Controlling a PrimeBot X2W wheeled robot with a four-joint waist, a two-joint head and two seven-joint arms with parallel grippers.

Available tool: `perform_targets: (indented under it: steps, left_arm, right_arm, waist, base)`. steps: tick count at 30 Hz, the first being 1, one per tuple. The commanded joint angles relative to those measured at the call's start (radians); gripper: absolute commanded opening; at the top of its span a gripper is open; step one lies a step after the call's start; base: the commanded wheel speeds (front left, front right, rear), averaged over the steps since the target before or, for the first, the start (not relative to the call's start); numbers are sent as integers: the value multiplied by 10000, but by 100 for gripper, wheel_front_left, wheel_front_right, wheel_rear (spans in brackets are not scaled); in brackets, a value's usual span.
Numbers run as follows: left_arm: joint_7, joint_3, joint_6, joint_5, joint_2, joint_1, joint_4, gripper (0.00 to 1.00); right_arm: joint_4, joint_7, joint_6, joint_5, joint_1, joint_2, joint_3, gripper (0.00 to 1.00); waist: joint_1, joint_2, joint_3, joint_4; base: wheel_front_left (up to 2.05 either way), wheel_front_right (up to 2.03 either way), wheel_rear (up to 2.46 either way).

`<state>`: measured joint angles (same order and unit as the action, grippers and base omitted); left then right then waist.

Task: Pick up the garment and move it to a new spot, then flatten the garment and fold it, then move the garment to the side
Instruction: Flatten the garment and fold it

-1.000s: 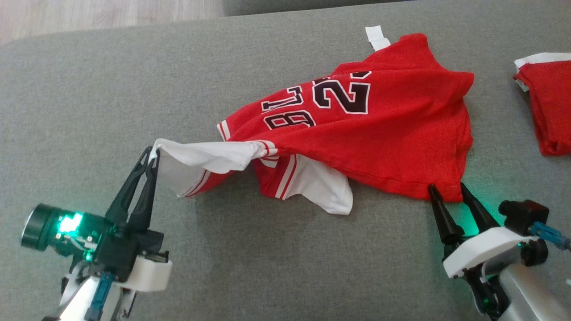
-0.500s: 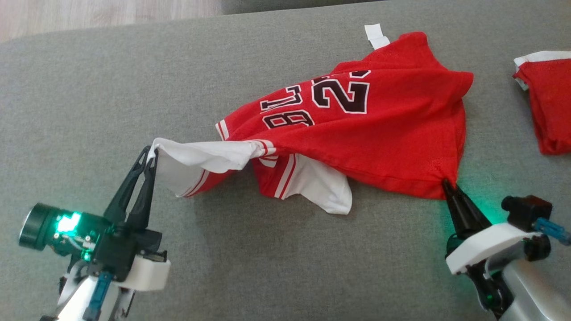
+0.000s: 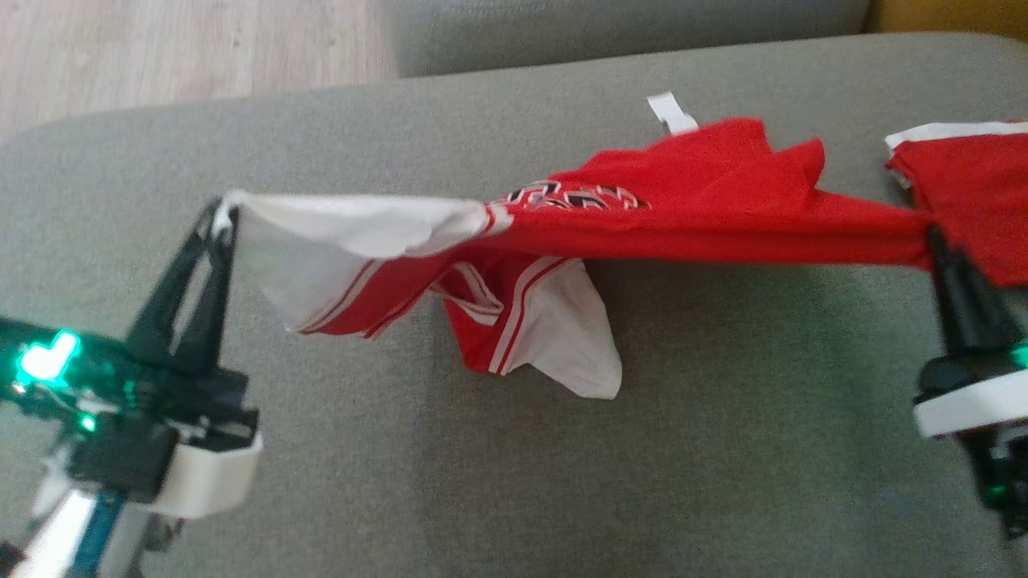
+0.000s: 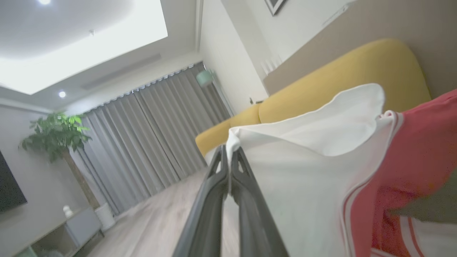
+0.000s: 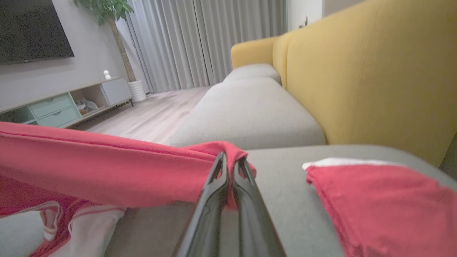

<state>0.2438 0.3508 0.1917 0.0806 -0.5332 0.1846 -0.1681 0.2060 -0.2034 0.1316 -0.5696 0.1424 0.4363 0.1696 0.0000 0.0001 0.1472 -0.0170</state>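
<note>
Nearest the camera, at the lower left of the head view, the left gripper (image 3: 223, 213) rises from a pale wrist with a green light. Its two dark fingers slant up and a little rightward and are clamped together on a white corner of the garment (image 3: 723, 217). The left wrist view shows the same pinch, with white cloth bunched at the tips and spilling to the right into red. At the right edge of the head view, the right gripper (image 3: 934, 237) points up and slightly left. Its fingers are pressed tight on a red hem corner, and the right wrist view shows the cloth folded over the tips.

The garment is strung between the two grips as a taut, nearly level band, white at the left end and red along the rest. Its black lettering is squeezed into a fold and can't be read. A white panel with striped trim sags below the band at the middle. Whether it touches the seat cannot be told.

Under it all lies a grey sofa seat (image 3: 723, 466). A second red cloth (image 3: 976, 201) with a white edge lies just beyond the right gripper. Farther off are a yellow backrest (image 5: 357, 71), a pale wood floor (image 3: 161, 48), grey curtains (image 5: 214, 35), a potted plant (image 4: 57, 132), a low cabinet (image 5: 60, 103) and a dark screen (image 5: 32, 28).
</note>
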Motion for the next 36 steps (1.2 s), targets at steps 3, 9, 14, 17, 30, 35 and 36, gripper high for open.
perform_targets:
  steps: [3, 9, 14, 17, 30, 35, 36]
  left_arm:
    - [11, -896, -180, 34, -868, 1067, -1227, 0]
    - [-379, -1296, -824, 74, -1629, 2556, -2339, 0]
    - [-764, -1216, -1656, 491, -1758, 4541, -2206, 0]
    - [-933, -1104, -2107, 809, -1595, 5922, -1433, 0]
    - [-204, 5, -2954, 439, -338, 11588, 3744, 0]
    - [144, 187, -2893, -62, 147, 13531, 4866, 0]
    - [161, 196, -2905, -84, 185, 13723, 4982, 0]
  right_arm:
    - [-1940, 560, -9, 377, -395, 541, -992, 0]
    - [-4607, 1885, -9, 586, -230, 812, -2452, 0]
    - [-5274, 2853, -9, 598, 1074, 1280, -2858, 0]
    - [-4886, 3183, -9, 460, 2272, 1401, -2671, 0]
    - [-785, 2469, -9, 1260, 8124, 810, -523, 0]
    - [524, 1574, -9, 1975, 10063, 712, -357, 0]
    - [730, 1443, -9, 2074, 10257, 739, -289, 0]
  waist:
    - [0, -1, -380, -140]
    - [0, -1, -534, -310]
    - [0, -1, -282, -375]
    - [0, -1, 165, -379]
    - [0, -1, 2763, -329]
    - [0, -1, 3407, -106]
    - [0, -1, 3468, -59]
  base:
    - [0, 0, 0]
    - [0, 0, 0]
    - [0, 0, 0]
    - [0, 0, 0]
    - [0, 0, 0]
    - [0, 0, 0]
    - [0, 0, 0]
